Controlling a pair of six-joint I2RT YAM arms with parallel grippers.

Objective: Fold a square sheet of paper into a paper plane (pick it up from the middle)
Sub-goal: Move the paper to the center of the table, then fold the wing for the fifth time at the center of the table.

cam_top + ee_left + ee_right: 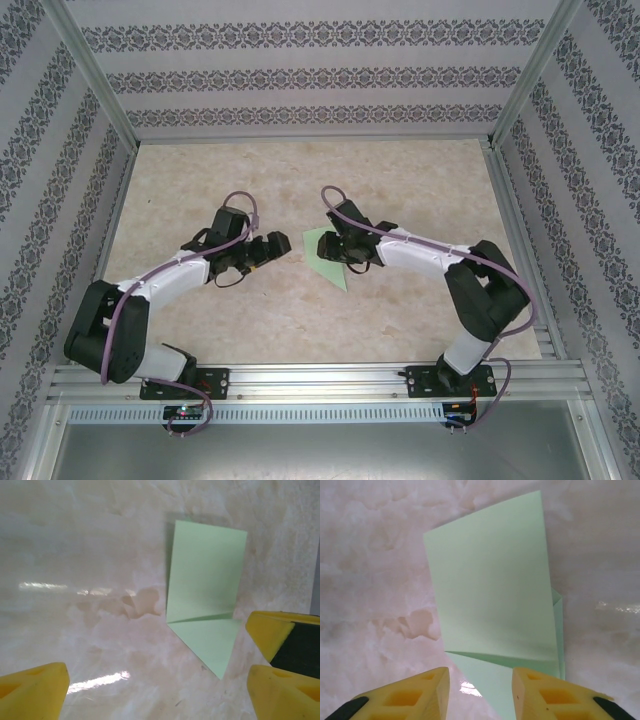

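Note:
The square sheet of paper [318,246] is pale green and partly folded, lying mid-table. One large panel [490,580] stands tilted up from a crease, over a flat triangular part [487,687]. My right gripper [346,254] hovers right at it, jaws part-way open [480,697], the flat triangle lying between the yellow fingers [412,695] with nothing clamped. My left gripper [272,247] sits just left of the sheet, wide open [157,695] and empty. The sheet's pointed tip [217,667] reaches toward its right finger [280,695]. The paper plane is unfinished.
The marbled beige table [300,180] is walled by patterned panels [300,75] with metal posts at the corners. An aluminium rail [320,380] carrying both arm bases runs along the near edge. A second yellow-and-black fingertip [272,630] juts in beside the sheet.

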